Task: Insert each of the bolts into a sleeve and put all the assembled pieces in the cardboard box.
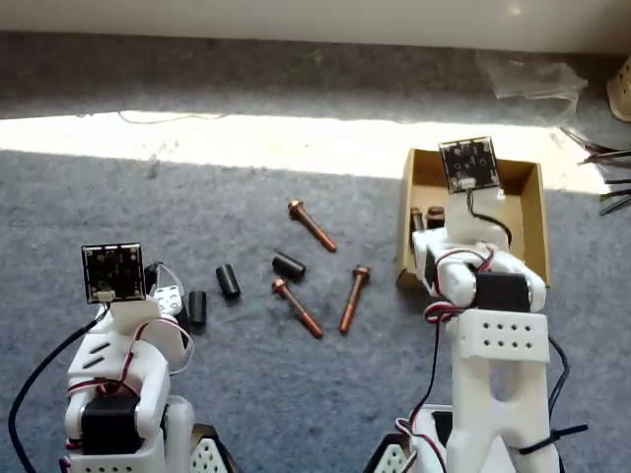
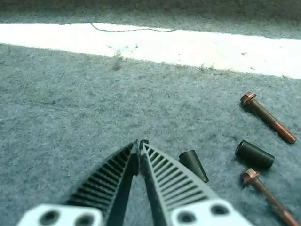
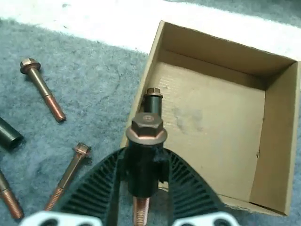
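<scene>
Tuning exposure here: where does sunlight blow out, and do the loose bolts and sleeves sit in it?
High view: a sunlit band across the carpet reads white; loose bolts and sleeves lie in even shade outside it; the cardboard box reaches the band at its far end. Left wrist view: the same white stripe, beyond the parts. Right wrist view: stripe behind the box, its floor evenly lit.
</scene>
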